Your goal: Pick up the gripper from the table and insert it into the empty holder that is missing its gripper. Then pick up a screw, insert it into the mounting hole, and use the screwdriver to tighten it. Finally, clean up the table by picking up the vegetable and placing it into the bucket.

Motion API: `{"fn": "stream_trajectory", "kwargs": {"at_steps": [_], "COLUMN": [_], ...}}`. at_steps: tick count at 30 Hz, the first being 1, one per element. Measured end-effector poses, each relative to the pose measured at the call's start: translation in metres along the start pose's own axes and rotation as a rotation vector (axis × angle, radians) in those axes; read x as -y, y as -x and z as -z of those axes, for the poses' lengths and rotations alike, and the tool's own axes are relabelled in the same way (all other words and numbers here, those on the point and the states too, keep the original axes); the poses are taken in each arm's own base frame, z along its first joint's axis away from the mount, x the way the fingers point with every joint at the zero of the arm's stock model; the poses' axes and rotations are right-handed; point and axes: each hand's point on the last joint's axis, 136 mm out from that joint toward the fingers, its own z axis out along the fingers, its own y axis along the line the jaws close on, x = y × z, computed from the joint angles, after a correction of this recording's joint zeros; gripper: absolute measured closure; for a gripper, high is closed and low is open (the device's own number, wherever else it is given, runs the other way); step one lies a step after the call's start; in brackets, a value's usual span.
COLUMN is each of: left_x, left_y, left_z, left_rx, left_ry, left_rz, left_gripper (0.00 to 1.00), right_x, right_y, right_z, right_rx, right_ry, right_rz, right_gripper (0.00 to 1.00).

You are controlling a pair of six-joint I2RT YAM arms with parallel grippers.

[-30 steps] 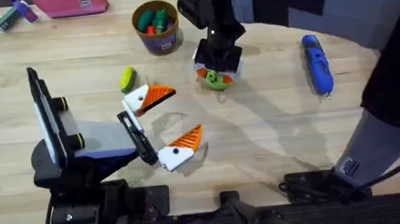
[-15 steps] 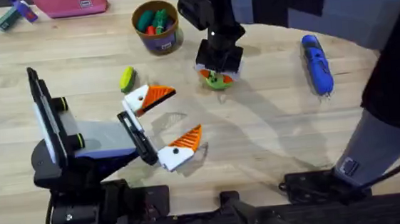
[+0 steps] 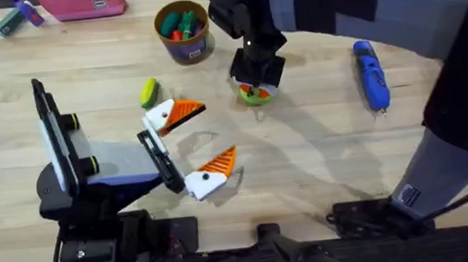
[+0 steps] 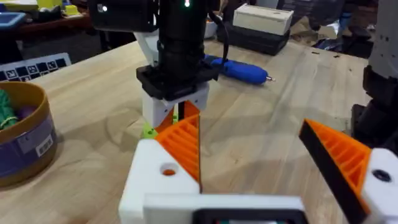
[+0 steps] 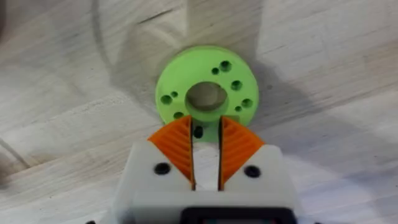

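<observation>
My right gripper (image 5: 206, 146), pads nearly together with only a slit between, hangs over the green disc (image 5: 206, 94) and could knock it, while the yellow vegetable (image 3: 148, 92) sits near the bucket (image 3: 183, 30), and my left gripper (image 4: 267, 155) stands wide apart.

Green disc (image 5: 205, 93) on table (image 3: 320, 158); pink case (image 3: 83, 5) at far edge.

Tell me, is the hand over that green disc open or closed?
Nearly closed. In its wrist view, the right hand shows its two orange pads almost together, with a narrow gap between them, just above the green disc lying flat on the table.
</observation>
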Motion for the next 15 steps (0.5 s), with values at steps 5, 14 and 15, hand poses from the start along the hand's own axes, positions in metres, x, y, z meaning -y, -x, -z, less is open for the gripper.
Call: {"fn": "stream_trajectory", "kwargs": {"at_steps": [5, 14, 15], "left_x": [0.0, 0.0, 0.0], "left_y": [0.0, 0.0, 0.0], "left_z": [0.0, 0.0, 0.0], "left_rx": [0.0, 0.0, 0.0], "left_ry": [0.0, 0.0, 0.0], "left_rz": [0.0, 0.0, 0.0], "left_gripper": [0.015, 0.015, 0.015], "right_x": [-0.0032, -0.0063, -0.0061], "right_y": [-0.0005, -0.0027, -0.0027], "right_z": [0.0002, 0.0003, 0.0002], "right_rx": [0.007, 0.013, 0.013], "right_ry": [0.009, 0.014, 0.014], "right_rz": [0.004, 0.014, 0.014], "right_gripper": [0.964, 0.995, 0.995]}}
